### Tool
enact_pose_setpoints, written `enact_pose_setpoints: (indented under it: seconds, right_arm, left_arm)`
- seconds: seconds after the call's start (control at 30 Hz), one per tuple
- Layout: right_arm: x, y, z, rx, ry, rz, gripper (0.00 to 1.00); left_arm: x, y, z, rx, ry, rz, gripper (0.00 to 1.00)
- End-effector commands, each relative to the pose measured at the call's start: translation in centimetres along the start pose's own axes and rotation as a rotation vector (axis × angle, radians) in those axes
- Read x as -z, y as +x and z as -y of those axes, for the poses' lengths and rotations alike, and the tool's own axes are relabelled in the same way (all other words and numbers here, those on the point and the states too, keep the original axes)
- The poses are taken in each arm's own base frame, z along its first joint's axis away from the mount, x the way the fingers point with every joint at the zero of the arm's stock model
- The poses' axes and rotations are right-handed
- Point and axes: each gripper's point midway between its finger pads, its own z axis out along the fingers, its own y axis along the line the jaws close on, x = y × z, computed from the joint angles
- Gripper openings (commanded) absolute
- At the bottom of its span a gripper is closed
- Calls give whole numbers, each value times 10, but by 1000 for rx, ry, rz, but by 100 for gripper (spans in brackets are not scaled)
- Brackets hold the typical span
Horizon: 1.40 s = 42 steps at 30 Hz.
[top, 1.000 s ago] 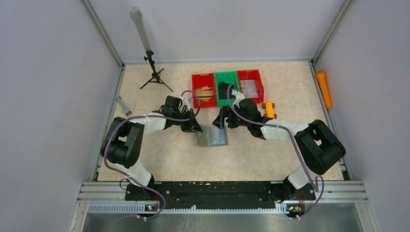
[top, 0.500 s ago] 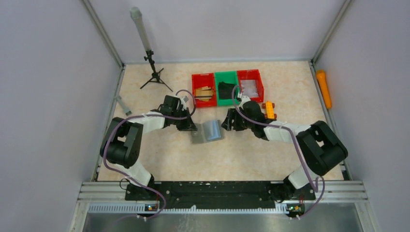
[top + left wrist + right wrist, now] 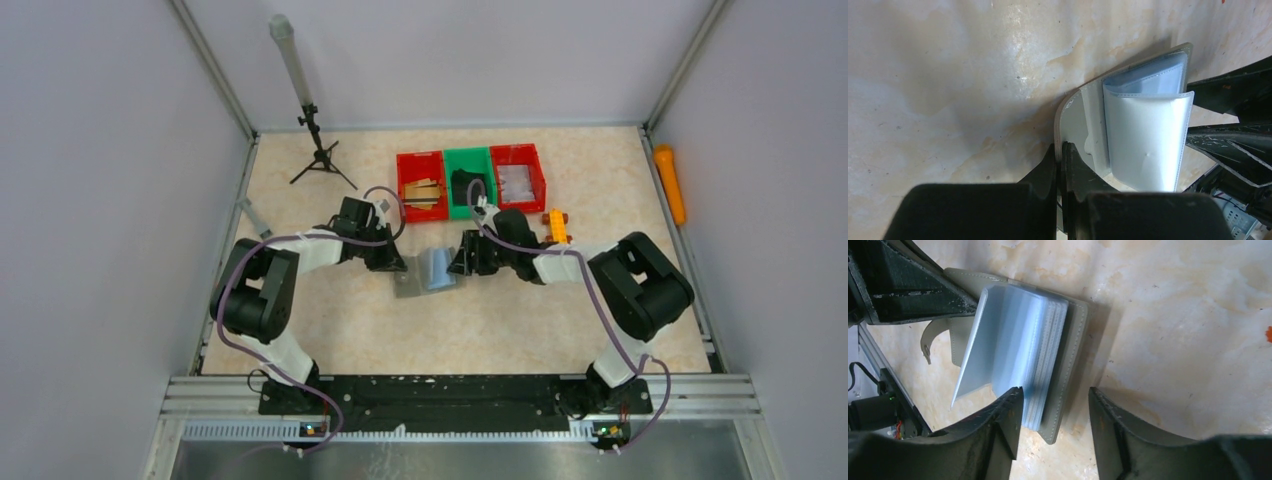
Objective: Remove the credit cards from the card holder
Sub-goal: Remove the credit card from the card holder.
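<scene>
Bright, even light comes from above. The table [image 3: 948, 75] shines white in spots. The left gripper [image 3: 1061, 148] looks fuzzy up close. A soft shadow lies beside the card holder [image 3: 1074, 355].

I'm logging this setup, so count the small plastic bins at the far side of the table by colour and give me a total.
Red bins: 2, one on the left and one on the right
Green bin: 1, between them
Total: 3
</scene>
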Motion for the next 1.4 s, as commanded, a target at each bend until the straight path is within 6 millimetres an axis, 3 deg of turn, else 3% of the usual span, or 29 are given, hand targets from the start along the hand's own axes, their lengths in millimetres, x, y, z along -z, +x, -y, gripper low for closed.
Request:
enact_pose_setpoints:
  seconds: [0.0,0.33,0.57,0.77,0.93,1.2,1.37]
  right_arm:
    - [-3,-6,-10,0,-51,4,48]
    - [7,-14,-31,13,-145,50,48]
    - [15,-17,-47,14,-245,77,33]
    - [20,-19,-60,32,-319,86,36]
    - [23,-20,-63,44,-330,99,36]
    - [22,-18,-67,38,-362,86,25]
    - [18,-15,-66,48,-348,73,24]
  left_arm:
    - [-2,-6,-3,-20,-26,8,0]
    - [-2,-6,-3,-20,-26,6,0]
    - [-2,-5,-3,-18,-24,1,0]
    - [-2,-5,-2,-19,-20,0,0]
    - [-2,-5,0,-19,-13,-2,0]
    - [-2,-4,4,-17,10,-5,0]
    - [0,-4,10,-23,43,1,0]
